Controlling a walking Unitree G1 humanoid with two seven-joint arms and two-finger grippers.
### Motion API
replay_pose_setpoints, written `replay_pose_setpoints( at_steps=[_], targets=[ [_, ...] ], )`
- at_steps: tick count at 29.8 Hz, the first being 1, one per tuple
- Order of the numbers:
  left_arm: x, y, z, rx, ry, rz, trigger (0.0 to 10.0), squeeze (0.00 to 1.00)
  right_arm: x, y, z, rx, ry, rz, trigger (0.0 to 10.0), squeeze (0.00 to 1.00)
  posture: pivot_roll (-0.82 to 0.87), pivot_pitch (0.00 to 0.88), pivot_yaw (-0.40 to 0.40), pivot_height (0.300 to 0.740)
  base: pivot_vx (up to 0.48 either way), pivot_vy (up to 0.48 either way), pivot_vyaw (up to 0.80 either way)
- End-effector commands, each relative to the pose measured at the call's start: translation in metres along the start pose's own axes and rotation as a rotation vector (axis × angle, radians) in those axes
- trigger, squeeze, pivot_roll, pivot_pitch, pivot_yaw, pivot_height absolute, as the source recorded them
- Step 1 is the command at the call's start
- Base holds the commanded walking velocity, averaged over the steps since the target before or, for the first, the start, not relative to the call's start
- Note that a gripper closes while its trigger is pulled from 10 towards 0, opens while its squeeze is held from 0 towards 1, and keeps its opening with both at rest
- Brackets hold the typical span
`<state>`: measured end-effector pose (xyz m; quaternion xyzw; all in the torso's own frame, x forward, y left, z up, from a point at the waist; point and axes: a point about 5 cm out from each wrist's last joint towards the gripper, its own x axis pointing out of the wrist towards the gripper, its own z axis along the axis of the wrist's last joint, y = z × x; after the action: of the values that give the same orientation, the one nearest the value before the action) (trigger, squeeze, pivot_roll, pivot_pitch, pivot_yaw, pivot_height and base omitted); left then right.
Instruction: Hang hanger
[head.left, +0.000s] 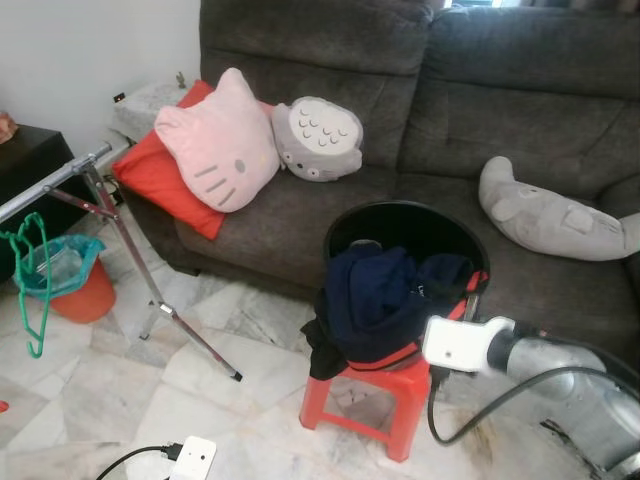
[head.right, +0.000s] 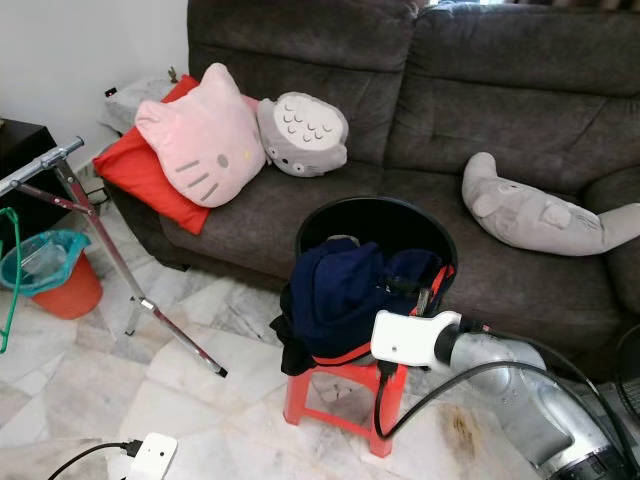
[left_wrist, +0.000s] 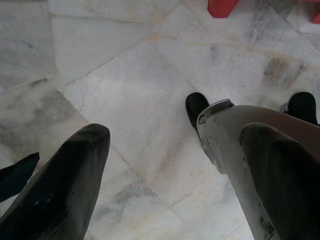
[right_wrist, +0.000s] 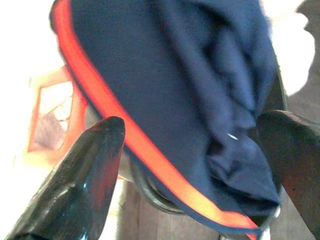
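Currently hanging at far left: one green hanger (head.left: 33, 283) on one metal rack rail (head.left: 55, 180). Sitting mid-floor: one black basket (head.left: 462, 237) of navy clothes (head.left: 375, 298) on one red stool (head.left: 385, 392). Hovering spread-fingered beside those clothes: right gripper (right_wrist: 192, 165). Pointing at marble floor (left_wrist: 150, 100), fingers parted, grasping nothing: left gripper (left_wrist: 175, 175). Lying on sofa (head.left: 420, 100): three plush cushions.

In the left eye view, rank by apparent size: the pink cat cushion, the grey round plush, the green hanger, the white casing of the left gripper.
1. pink cat cushion
2. grey round plush
3. green hanger, long but thin
4. white casing of the left gripper, partly cut off by the frame edge
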<state>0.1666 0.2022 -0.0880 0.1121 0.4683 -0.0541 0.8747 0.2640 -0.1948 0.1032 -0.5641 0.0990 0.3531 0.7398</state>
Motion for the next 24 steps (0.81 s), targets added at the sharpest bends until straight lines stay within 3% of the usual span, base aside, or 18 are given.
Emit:
replay_pose_setpoints(
  at_steps=[1, 11, 17, 24],
  targets=[
    [-0.002, 0.006, -0.007, 0.002, 0.029, 0.013, 10.0, 0.0, 0.003, 0.007, -0.006, -0.053, 0.034, 0.02, 10.0, 0.0, -0.01, 0.0, 0.015, 0.74, 0.0, 0.0, 0.0],
    [-0.002, 0.006, -0.008, 0.0, 0.029, 0.016, 10.0, 0.0, 0.013, 0.011, -0.021, -0.091, 0.137, -0.041, 10.0, 0.0, -0.01, 0.0, 0.012, 0.74, 0.0, 0.0, 0.0],
    [-0.003, 0.007, -0.009, -0.005, 0.029, 0.019, 10.0, 0.0, 0.016, -0.004, -0.033, -0.011, 0.25, -0.225, 10.0, 0.0, 0.0, 0.0, 0.013, 0.74, 0.0, 0.0, 0.0],
    [-0.003, 0.008, -0.011, -0.005, 0.031, 0.022, 10.0, 0.0, 0.015, -0.01, -0.042, -0.034, 0.308, -0.301, 10.0, 0.0, 0.0, 0.0, 0.011, 0.74, 0.0, 0.0, 0.0]
  ],
)
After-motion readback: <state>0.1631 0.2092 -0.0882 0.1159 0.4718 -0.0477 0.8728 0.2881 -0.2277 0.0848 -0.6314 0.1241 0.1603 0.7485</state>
